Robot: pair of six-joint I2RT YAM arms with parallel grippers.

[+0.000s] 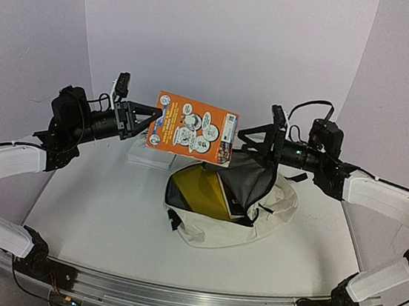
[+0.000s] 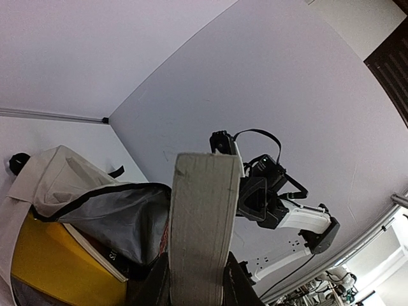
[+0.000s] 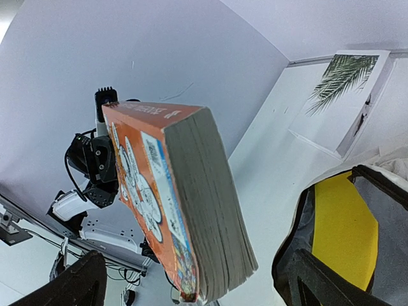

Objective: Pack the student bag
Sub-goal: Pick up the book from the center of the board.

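1. While the student bag [image 1: 213, 236] lies open at the centre of the table [image 1: 93, 206], one yellow book [image 1: 196, 189] already sits inside.
2. Above its mouth the left gripper [image 1: 151, 122] clenches an orange book [image 1: 193, 128] (not yet inserted).
3. Beside that book the right gripper [image 1: 245, 141] stands released.

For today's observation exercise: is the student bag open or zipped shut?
Open: the student bag gapes, grey lining and a yellow book showing inside.
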